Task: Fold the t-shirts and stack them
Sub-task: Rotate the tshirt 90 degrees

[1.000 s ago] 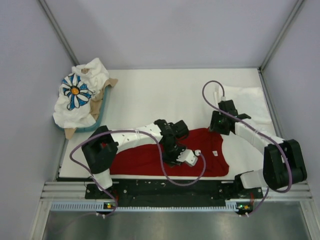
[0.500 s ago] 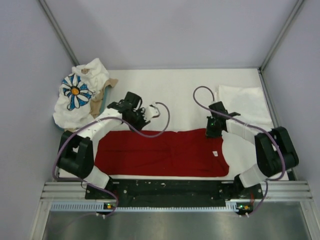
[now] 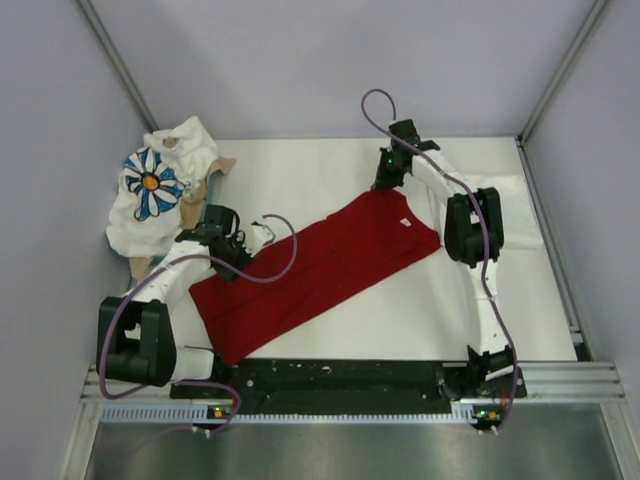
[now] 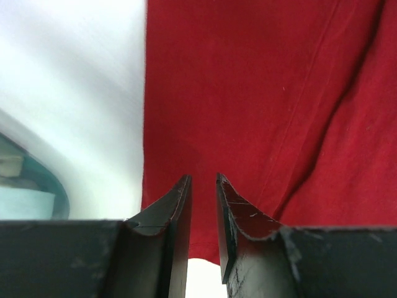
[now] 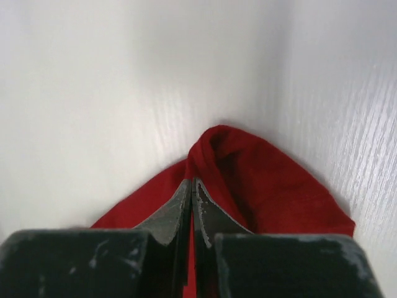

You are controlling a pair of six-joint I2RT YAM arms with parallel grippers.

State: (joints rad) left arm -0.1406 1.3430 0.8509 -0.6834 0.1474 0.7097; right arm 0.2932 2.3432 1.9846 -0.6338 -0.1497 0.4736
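Observation:
The red t-shirt (image 3: 320,270), folded into a long band, lies slanted from near left to far right. My right gripper (image 3: 383,187) is shut on its far corner, and the red t-shirt (image 5: 267,180) bunches up at the right gripper (image 5: 191,181). My left gripper (image 3: 232,268) hangs over the band's left part. In its wrist view the left gripper (image 4: 203,178) keeps a narrow gap, and the red t-shirt (image 4: 260,93) lies flat behind it, not pinched. The daisy t-shirt (image 3: 155,190) is heaped at far left. A white t-shirt (image 3: 518,205) lies far right.
The tan-and-teal tray (image 3: 207,222) stands under the daisy shirt at the table's far left, and its teal rim (image 4: 25,180) shows close beside my left gripper. Grey walls close the table on three sides. The arm bases and a metal rail line the near edge.
My right gripper shut on the red shirt's corner and dragged it to the far side, turning the band slantwise. My left arm swung from the shirt's middle to its left end.

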